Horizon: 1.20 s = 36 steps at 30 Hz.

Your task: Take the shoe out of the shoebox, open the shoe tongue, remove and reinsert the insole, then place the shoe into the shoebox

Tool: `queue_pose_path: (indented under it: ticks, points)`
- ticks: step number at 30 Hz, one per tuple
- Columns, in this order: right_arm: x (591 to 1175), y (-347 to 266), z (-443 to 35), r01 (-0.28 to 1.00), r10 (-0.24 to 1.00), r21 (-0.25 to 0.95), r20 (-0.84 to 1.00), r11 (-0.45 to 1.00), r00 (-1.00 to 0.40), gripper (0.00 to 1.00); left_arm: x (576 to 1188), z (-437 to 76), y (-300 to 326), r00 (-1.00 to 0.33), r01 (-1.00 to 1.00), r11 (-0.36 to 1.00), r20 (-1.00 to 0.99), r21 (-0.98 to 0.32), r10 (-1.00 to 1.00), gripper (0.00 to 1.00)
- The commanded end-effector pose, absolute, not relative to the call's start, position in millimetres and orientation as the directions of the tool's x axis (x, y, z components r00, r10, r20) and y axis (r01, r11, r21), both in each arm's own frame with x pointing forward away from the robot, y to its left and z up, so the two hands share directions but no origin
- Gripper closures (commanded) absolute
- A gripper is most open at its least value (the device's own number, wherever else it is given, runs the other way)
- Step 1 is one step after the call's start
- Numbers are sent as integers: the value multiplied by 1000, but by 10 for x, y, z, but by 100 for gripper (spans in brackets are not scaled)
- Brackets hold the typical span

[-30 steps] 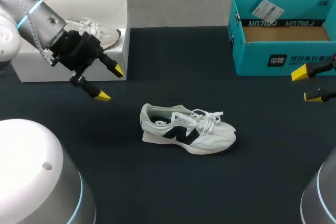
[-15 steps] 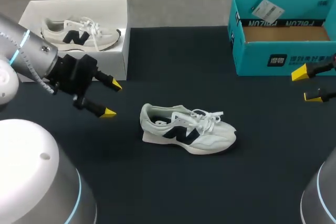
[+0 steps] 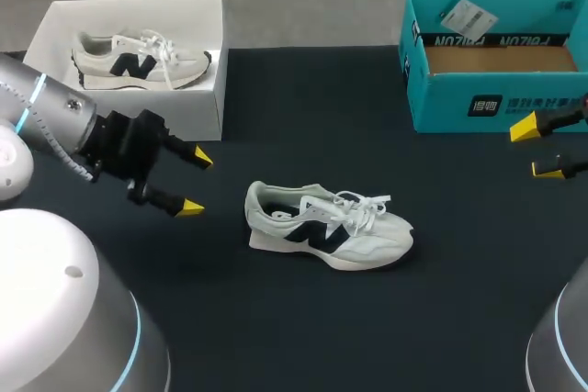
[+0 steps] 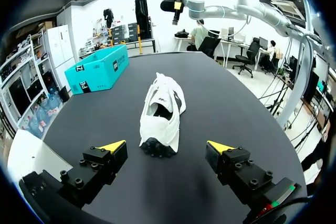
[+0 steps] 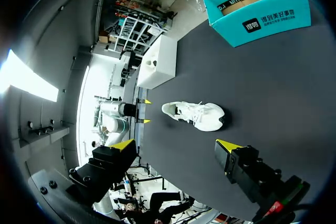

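A white shoe with a dark side mark [image 3: 326,224] stands on its sole in the middle of the black table [image 3: 303,98], heel toward my left arm; it also shows in the wrist views [image 4: 160,112] [image 5: 195,115]. My left gripper [image 3: 196,181] hovers open just left of the heel, and the shoe lies straight ahead of its fingers [image 4: 165,150]. A second white shoe [image 3: 138,57] rests in the white shoebox [image 3: 207,103] at the back left. My right gripper [image 3: 537,148] stands open at the right edge, in front of the teal box; its yellow tips [image 5: 176,148] point across the table.
A teal cardboard box [image 3: 491,57] stands open at the back right, also visible from the wrist cameras [image 4: 98,68] [image 5: 257,6]. The white shoebox [image 5: 157,61] sits close behind my left arm. Bare dark table surrounds the shoe.
My left gripper has come down and away from the white shoebox, settling nearer the table and level with the shoe's heel. The right arm and the shoe have not moved.
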State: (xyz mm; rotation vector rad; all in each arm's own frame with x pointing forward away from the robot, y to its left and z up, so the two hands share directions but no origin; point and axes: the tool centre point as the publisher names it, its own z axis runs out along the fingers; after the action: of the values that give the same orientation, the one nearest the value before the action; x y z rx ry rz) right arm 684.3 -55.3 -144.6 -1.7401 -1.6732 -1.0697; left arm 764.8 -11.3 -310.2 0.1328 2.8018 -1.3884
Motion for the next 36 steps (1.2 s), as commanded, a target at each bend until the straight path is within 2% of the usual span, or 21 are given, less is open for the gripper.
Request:
queue_pose_path:
  ticks: [1, 20, 36]
  points:
    - [6832, -547, -1448, 978, 591, 165, 805, -125, -60, 0, 7772, -3264, -128, -994, 85, 567, -33, -819, 101, 0]
    - [6832, -547, -1448, 978, 591, 165, 805, -125, -60, 0, 8000, -3828, -505, -993, 93, 498, -45, -862, 107, 0]
    - [6832, -547, -1448, 978, 591, 165, 805, -125, -60, 0, 8006, -4025, -866, -989, 65, 451, 2, -890, 146, 0]
